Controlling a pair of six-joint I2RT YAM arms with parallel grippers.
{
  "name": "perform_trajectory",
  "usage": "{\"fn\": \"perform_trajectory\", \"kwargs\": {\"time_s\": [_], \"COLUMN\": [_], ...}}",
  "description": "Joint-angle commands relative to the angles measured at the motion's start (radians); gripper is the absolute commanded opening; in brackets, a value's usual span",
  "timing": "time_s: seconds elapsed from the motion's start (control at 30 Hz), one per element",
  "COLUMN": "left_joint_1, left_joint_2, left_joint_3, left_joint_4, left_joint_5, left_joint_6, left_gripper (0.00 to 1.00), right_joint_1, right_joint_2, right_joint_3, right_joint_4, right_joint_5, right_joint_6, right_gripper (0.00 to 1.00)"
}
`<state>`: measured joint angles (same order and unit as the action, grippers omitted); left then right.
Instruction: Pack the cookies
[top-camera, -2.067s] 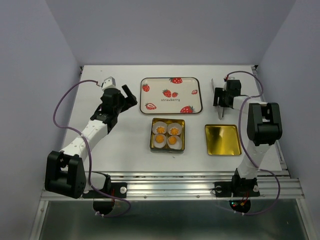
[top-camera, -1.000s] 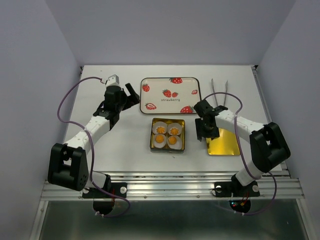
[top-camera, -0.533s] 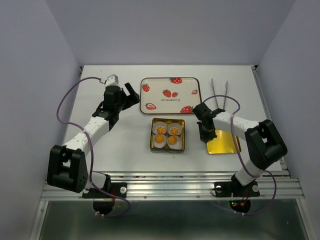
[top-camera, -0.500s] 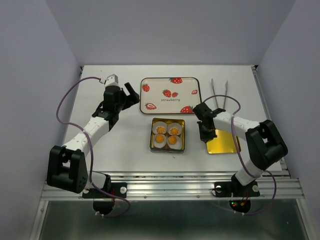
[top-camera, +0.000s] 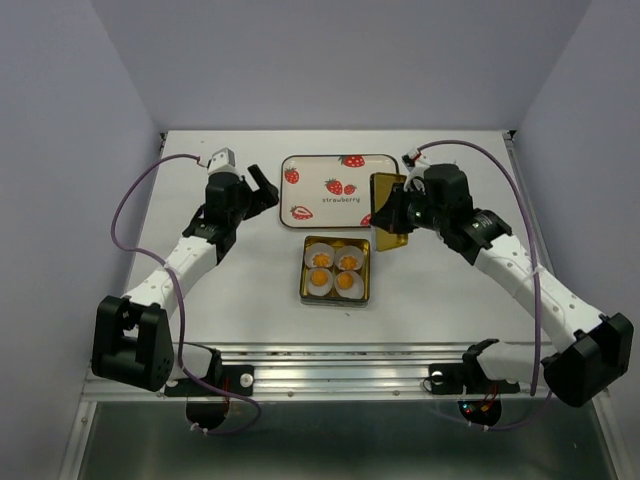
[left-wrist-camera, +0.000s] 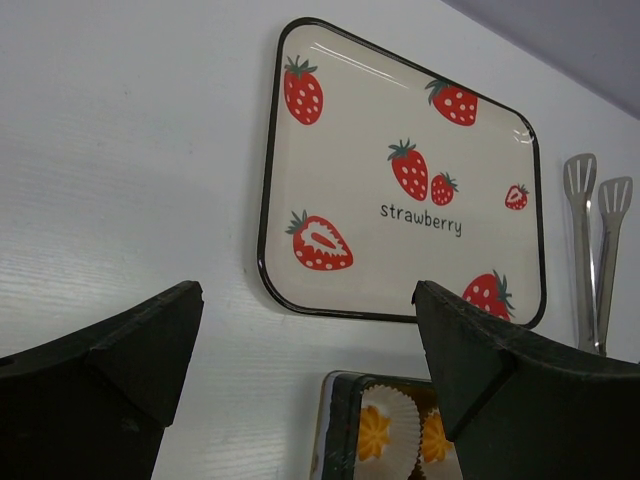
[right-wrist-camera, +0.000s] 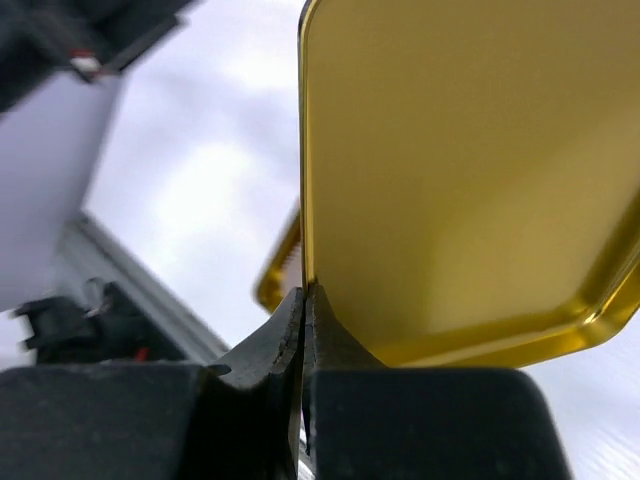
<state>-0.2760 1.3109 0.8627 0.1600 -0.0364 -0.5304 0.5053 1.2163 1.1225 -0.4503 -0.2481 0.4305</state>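
Several small orange-yellow cookies (top-camera: 320, 276) sit in white paper cups inside the open square tin (top-camera: 304, 285) at the table's middle; the left wrist view shows them too, cookies (left-wrist-camera: 375, 432) at the bottom edge. My right gripper (top-camera: 396, 216) is shut on the rim of the gold tin lid (top-camera: 386, 208), which hangs upright in the air just behind and right of the tin. In the right wrist view the lid (right-wrist-camera: 460, 170) fills the upper right of the frame, with the right gripper (right-wrist-camera: 305, 295) pinching its edge. My left gripper (top-camera: 258, 190) stands open and empty, left of the tray.
A strawberry-printed tray (top-camera: 340, 172) lies behind the tin, its right edge partly covered by the lid. Metal tongs (left-wrist-camera: 590, 250) lie to the right of the tray, hidden under my right arm in the top view.
My right gripper shut on the gold lid where it lay at the right of the tin and lifted it up and back-left, tipping it upright. The left arm stayed put.
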Motion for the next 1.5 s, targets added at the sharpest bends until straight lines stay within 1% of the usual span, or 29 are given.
{"fn": "perform_trajectory", "kwargs": {"time_s": [0.0, 0.03, 0.1, 0.13, 0.27, 0.37, 0.4, 0.43, 0.47, 0.5, 0.57, 0.6, 0.63, 0.67, 0.7, 0.73, 0.8, 0.9, 0.97, 1.0, 1.07, 1.1, 1.27, 1.4, 1.47], "left_joint_1": [-0.008, -0.008, -0.008, -0.009, -0.017, -0.023, -0.025, -0.026, -0.026, -0.028, -0.031, -0.032, -0.035, -0.037, -0.041, -0.043, -0.048, -0.054, -0.055, -0.057, -0.057, -0.057, -0.061, -0.072, -0.077], "left_joint_2": [-0.045, -0.047, -0.042, -0.036, -0.022, -0.016, -0.013, -0.010, -0.009, -0.006, -0.004, -0.004, -0.006, -0.007, -0.009, -0.012, -0.016, -0.018, -0.016, -0.016, -0.013, -0.012, -0.001, -0.001, -0.004], "left_joint_3": [-0.011, -0.014, -0.028, -0.033, -0.036, -0.037, -0.040, -0.039, -0.040, -0.039, -0.039, -0.039, -0.040, -0.042, -0.044, -0.045, -0.045, -0.045, -0.045, -0.044, -0.042, -0.039, -0.034, -0.037, -0.034], "left_joint_4": [0.052, 0.055, 0.073, 0.079, 0.082, 0.084, 0.087, 0.087, 0.090, 0.092, 0.092, 0.092, 0.092, 0.092, 0.092, 0.092, 0.092, 0.090, 0.090, 0.090, 0.090, 0.088, 0.088, 0.088, 0.087], "left_joint_5": [0.012, 0.010, 0.030, 0.064, 0.070, 0.075, 0.076, 0.079, 0.085, 0.089, 0.092, 0.090, 0.089, 0.086, 0.084, 0.081, 0.075, 0.067, 0.063, 0.063, 0.064, 0.064, 0.076, 0.076, 0.073], "left_joint_6": [0.020, 0.015, 0.010, 0.009, 0.009, 0.007, 0.006, 0.006, 0.004, 0.004, 0.006, 0.006, 0.007, 0.007, 0.007, 0.007, 0.007, 0.012, 0.012, 0.012, 0.012, 0.012, 0.006, 0.004, 0.004], "left_gripper": [0.99, 0.99, 0.99, 0.99, 0.99, 0.99, 0.99, 0.99, 0.99, 0.99, 0.99, 0.99, 0.99, 0.99, 0.99, 0.99, 0.99, 0.99, 0.99, 0.99, 0.99, 0.99, 0.99, 0.99, 0.99], "right_joint_1": [0.001, 0.001, 0.001, -0.008, -0.008, -0.048, -0.086, -0.108, -0.149, -0.163, -0.172, -0.183, -0.183, -0.183, -0.183, -0.183, -0.183, -0.194, -0.194, -0.194, -0.194, -0.203, -0.225, -0.234, -0.243], "right_joint_2": [0.006, -0.003, -0.009, 0.009, 0.034, 0.031, 0.029, 0.032, 0.041, 0.079, 0.135, 0.167, 0.204, 0.277, 0.313, 0.366, 0.390, 0.365, 0.333, 0.298, 0.270, 0.261, 0.230, 0.226, 0.253], "right_joint_3": [-0.038, -0.103, -0.136, -0.124, -0.141, -0.203, -0.264, -0.306, -0.381, -0.412, -0.463, -0.484, -0.512, -0.520, -0.524, -0.521, -0.524, -0.511, -0.503, -0.509, -0.535, -0.547, -0.655, -0.707, -0.721], "right_joint_4": [0.310, 0.496, 0.667, 0.677, 0.734, 0.814, 0.866, 1.038, 1.217, 1.311, 1.494, 1.698, 1.810, 1.913, 2.029, 2.176, 2.236, 2.221, 2.150, 2.038, 1.989, 1.984, 2.095, 2.102, 2.174], "right_joint_5": [-0.345, -0.452, -0.578, -0.611, -0.638, -0.625, -0.638, -0.658, -0.690, -0.710, -0.729, -0.744, -0.749, -0.753, -0.754, -0.749, -0.746, -0.766, -0.778, -0.783, -0.781, -0.781, -0.757, -0.741, -0.735], "right_joint_6": [0.053, 0.135, 0.178, 0.188, 0.273, 0.376, 0.430, 0.564, 0.633, 0.768, 0.896, 0.963, 1.093, 1.158, 1.226, 1.323, 1.356, 1.347, 1.292, 1.262, 1.205, 1.208, 1.277, 1.286, 1.323], "right_gripper": [0.01, 0.01, 0.01, 0.01, 0.01, 0.01, 0.01, 0.01, 0.01, 0.01, 0.01, 0.01, 0.01, 0.01, 0.01, 0.01, 0.01, 0.01, 0.01, 0.01, 0.01, 0.01, 0.01, 0.01, 0.01]}}
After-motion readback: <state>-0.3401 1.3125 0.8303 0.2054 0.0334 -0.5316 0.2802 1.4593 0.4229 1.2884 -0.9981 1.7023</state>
